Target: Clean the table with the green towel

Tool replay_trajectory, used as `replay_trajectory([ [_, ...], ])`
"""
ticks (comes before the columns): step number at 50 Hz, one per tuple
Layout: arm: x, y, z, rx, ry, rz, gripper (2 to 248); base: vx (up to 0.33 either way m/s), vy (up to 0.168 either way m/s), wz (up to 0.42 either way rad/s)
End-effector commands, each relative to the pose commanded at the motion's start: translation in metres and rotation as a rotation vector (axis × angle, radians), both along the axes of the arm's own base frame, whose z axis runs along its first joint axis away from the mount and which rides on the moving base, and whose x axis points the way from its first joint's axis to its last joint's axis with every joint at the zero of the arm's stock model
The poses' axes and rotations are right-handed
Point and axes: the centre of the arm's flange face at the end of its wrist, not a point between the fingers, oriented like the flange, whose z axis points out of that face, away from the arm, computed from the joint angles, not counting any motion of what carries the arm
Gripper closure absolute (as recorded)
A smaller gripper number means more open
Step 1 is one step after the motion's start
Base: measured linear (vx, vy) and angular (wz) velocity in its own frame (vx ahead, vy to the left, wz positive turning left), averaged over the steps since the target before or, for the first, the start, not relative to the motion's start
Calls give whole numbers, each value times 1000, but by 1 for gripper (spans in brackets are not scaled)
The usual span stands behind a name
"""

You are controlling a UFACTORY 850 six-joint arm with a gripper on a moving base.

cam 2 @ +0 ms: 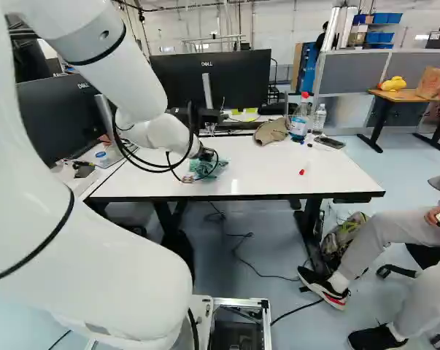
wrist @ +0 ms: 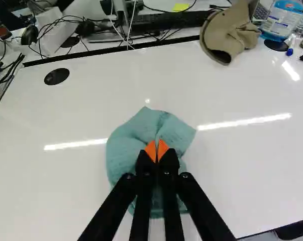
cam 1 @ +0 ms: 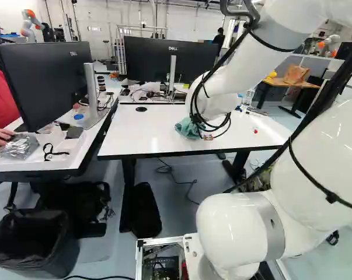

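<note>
Wipe stage, I'd say — gripper [wrist: 157, 150] jaws closed on the green towel [wrist: 126, 150], above the tabletop [wrist: 81, 115], base side of the beige cap [wrist: 237, 36]. Next: I press lightly — sweep capward.
</note>
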Motion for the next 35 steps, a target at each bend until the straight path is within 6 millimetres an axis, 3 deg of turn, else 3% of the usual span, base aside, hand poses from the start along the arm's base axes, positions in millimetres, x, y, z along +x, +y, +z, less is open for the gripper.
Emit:
replay_trajectory([
  [35,-8,1,-8,35,120,-17,225,0,0,0],
])
